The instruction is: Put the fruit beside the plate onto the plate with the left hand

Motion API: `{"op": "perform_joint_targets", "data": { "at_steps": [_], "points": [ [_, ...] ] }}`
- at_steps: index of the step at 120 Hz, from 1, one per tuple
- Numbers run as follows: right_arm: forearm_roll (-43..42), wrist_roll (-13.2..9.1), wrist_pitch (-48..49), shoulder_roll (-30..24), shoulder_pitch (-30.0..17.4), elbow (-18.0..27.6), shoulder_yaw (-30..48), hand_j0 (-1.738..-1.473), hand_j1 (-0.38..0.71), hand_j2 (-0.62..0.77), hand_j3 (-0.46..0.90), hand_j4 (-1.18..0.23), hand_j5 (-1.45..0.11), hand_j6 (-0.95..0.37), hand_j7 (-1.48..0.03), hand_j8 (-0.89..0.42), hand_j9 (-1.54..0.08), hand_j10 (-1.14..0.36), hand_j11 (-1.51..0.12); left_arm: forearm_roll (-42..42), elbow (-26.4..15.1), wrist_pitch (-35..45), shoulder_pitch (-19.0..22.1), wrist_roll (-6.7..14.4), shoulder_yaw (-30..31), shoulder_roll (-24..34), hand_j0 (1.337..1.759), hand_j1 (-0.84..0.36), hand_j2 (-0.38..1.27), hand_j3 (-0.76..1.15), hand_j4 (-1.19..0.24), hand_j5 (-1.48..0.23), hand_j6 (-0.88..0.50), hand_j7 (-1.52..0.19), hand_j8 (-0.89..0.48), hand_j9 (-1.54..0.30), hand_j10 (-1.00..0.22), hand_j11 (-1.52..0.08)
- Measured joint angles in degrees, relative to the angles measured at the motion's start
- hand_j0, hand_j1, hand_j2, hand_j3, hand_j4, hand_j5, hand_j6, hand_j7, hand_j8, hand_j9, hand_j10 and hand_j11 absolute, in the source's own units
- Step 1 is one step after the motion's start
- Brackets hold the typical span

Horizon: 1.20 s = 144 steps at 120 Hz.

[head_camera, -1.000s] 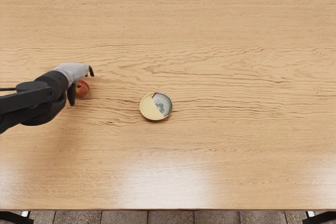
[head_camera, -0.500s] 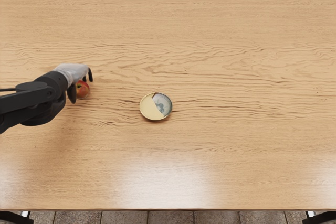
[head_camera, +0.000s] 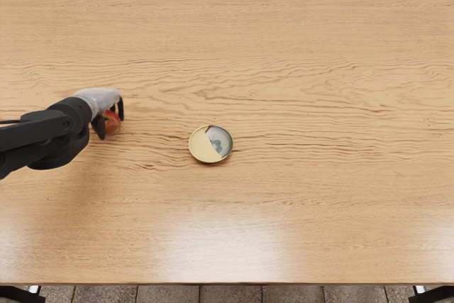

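Observation:
A small red and yellow fruit (head_camera: 113, 123) lies on the wooden table (head_camera: 298, 69), well to the left of a small round plate (head_camera: 211, 144) with a cream and grey face. My left hand (head_camera: 111, 119) comes in from the left edge and covers the fruit from above. Its dark fingertips (head_camera: 120, 109) curl down on the fruit's far side and the thumb presses its near side, so the hand is shut on it. Most of the fruit is hidden under the palm. The fruit still rests on the tabletop. The right arm is out of view.
The table's front edge runs along the bottom of the picture, with dark legs at both lower corners. A grey floor strip shows beyond the far edge.
The left hand's fingers have curled down and closed around the fruit, and the hand has sunk slightly. Fruit and plate have stayed where they were.

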Motion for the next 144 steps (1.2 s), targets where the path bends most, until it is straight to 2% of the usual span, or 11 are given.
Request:
{"op": "perform_joint_targets", "data": {
  "at_steps": [12,15,31,51,74,75,84,101,113,119,144],
  "points": [
    [0.0,0.0,0.0,0.0,0.0,0.0,0.0,-1.658,-0.33,0.0,0.0,-0.01,-0.02,-0.01,-0.02,-0.01,-0.02,-0.01,-0.02,-1.3,0.0,-0.1,-0.6,-0.1,0.0,0.1,1.652,-0.33,0.37,0.0,-0.55,-0.93,-0.37,-0.95,-0.4,-0.95,-0.71,-0.94],
    [0.0,0.0,0.0,0.0,0.0,0.0,0.0,-1.658,-0.33,0.0,0.0,-0.01,-0.02,-0.01,-0.02,-0.01,-0.02,-0.01,-0.02,-1.6,0.0,-0.2,-1.1,-0.1,-0.1,0.1,1.652,-0.31,0.31,0.0,-0.55,-0.95,-0.36,-0.96,-0.39,-0.96,-0.71,-0.95],
    [0.0,0.0,0.0,0.0,0.0,0.0,0.0,-1.658,-0.33,0.0,0.0,-0.01,-0.02,-0.01,-0.02,-0.01,-0.02,-0.01,-0.02,-3.8,-0.2,-1.4,-4.1,-0.1,-0.3,-0.1,1.653,-0.32,0.36,0.0,-0.53,-0.99,-0.34,-1.0,-0.37,-0.99,-0.74,-0.99],
    [0.0,0.0,0.0,0.0,0.0,0.0,0.0,-1.658,-0.33,0.0,0.0,-0.01,-0.02,-0.01,-0.02,-0.01,-0.02,-0.01,-0.02,-5.1,-1.0,-4.1,-6.8,-0.1,-0.7,-6.2,1.652,-0.34,0.37,0.0,-0.5,-1.03,-0.32,-1.01,-0.36,-1.01,-0.75,-1.01],
    [0.0,0.0,0.0,0.0,0.0,0.0,0.0,-1.658,-0.33,0.0,0.0,-0.01,-0.02,-0.01,-0.02,-0.01,-0.02,-0.01,-0.02,-7.4,-5.0,-5.4,-9.3,-0.1,-0.8,-6.5,1.652,-0.28,0.3,0.0,-0.52,-1.04,-0.33,-1.03,-0.36,-1.02,-0.76,-1.02],
    [0.0,0.0,0.0,0.0,0.0,0.0,0.0,-1.658,-0.33,0.0,0.0,-0.01,-0.02,-0.01,-0.02,-0.01,-0.02,-0.01,-0.02,-7.5,-5.1,-5.5,-9.3,-0.1,-0.8,-6.5,1.652,-0.27,0.25,0.0,-0.52,-1.04,-0.33,-1.03,-0.36,-1.02,-0.76,-1.02],
    [0.0,0.0,0.0,0.0,0.0,0.0,0.0,-1.658,-0.33,0.0,0.0,-0.01,-0.02,-0.01,-0.02,-0.01,-0.02,-0.01,-0.02,-8.0,-6.9,-5.8,-10.6,-0.1,-0.8,-6.5,1.653,-0.29,0.32,0.0,-0.52,-1.06,-0.33,-1.04,-0.36,-1.02,-0.76,-1.02],
    [0.0,0.0,0.0,0.0,0.0,0.0,0.0,-1.658,-0.33,0.0,0.0,-0.01,-0.02,-0.01,-0.02,-0.01,-0.02,-0.01,-0.02,-10.3,-9.2,-6.0,-13.7,-0.1,-0.8,-7.9,1.654,-0.3,0.28,0.0,-0.51,-1.07,-0.31,-1.05,-0.35,-1.01,-0.77,-1.01],
    [0.0,0.0,0.0,0.0,0.0,0.0,0.0,-1.658,-0.33,0.0,0.0,-0.01,-0.02,-0.01,-0.02,-0.01,-0.02,-0.01,-0.02,-12.6,-10.7,-6.1,-15.6,-0.1,-0.8,-8.8,1.654,-0.3,0.33,0.0,-0.53,-1.06,-0.33,-1.04,-0.39,-1.01,-0.77,-1.01],
    [0.0,0.0,0.0,0.0,0.0,0.0,0.0,-1.658,-0.33,0.0,0.0,-0.01,-0.02,-0.01,-0.02,-0.01,-0.02,-0.01,-0.02,-13.6,-11.6,-6.1,-15.8,-0.1,-0.8,-8.8,1.654,-0.27,0.29,0.0,-0.55,-1.05,-0.35,-1.03,-0.41,-1.02,-0.77,-1.01],
    [0.0,0.0,0.0,0.0,0.0,0.0,0.0,-1.658,-0.33,0.0,0.0,-0.01,-0.02,-0.01,-0.02,-0.01,-0.02,-0.01,-0.02,-15.1,-13.3,-6.2,-15.1,-0.1,-0.5,-10.7,1.655,-0.33,0.47,0.0,-0.55,-1.07,-0.35,-1.03,-0.41,-1.02,-0.76,-1.02]
  ]
}}
